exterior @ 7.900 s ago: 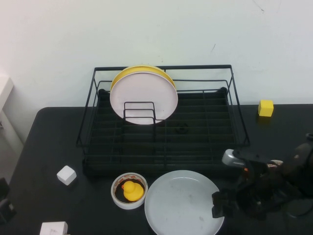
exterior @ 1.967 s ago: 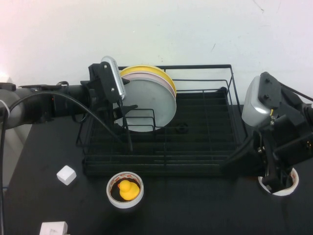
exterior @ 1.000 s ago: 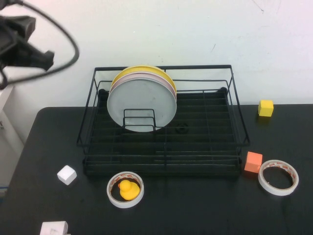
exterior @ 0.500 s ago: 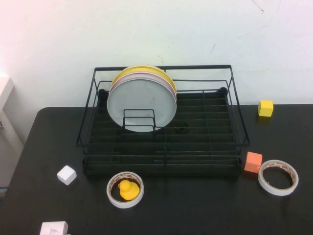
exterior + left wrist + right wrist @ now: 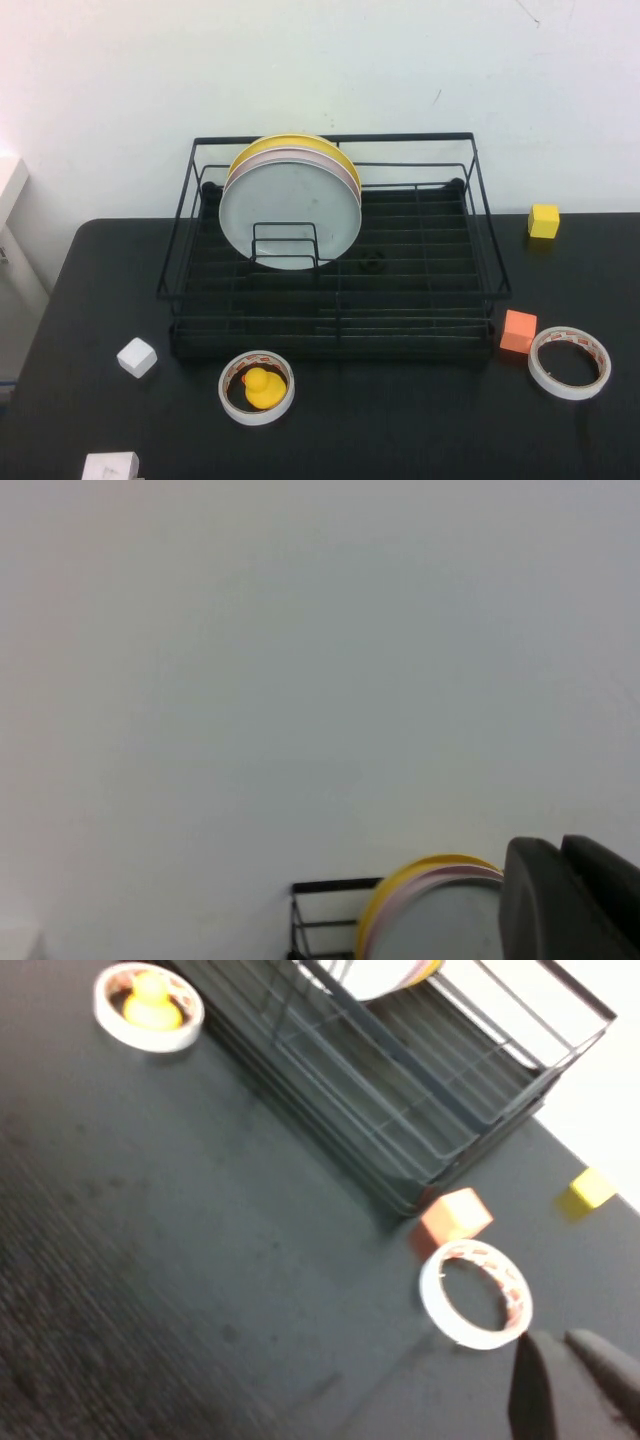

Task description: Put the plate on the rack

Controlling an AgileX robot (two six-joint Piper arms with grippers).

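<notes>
The pale grey-white plate (image 5: pixel 290 212) stands upright in the black wire rack (image 5: pixel 480 205), leaning in the small plate holder (image 5: pixel 285 243) in front of a pinkish-white plate and a yellow plate (image 5: pixel 290 142). Neither arm shows in the high view. My left gripper (image 5: pixel 560 842) is shut and empty, raised away from the rack, with the plate (image 5: pixel 440 925) and a rack corner (image 5: pixel 325 886) beyond it. My right gripper (image 5: pixel 558 1338) is shut and empty above the table, near a tape ring (image 5: pixel 476 1292).
A tape ring holding a yellow duck (image 5: pixel 257 387), a white cube (image 5: pixel 136 357) and a white block (image 5: pixel 110 467) lie at the front left. An orange cube (image 5: pixel 518 331), a tape ring (image 5: pixel 569 362) and a yellow cube (image 5: pixel 543 220) lie on the right.
The plate went from the table's front into the rack. Both arms then drew back from the rack and left the high view; no object moved in the last half second.
</notes>
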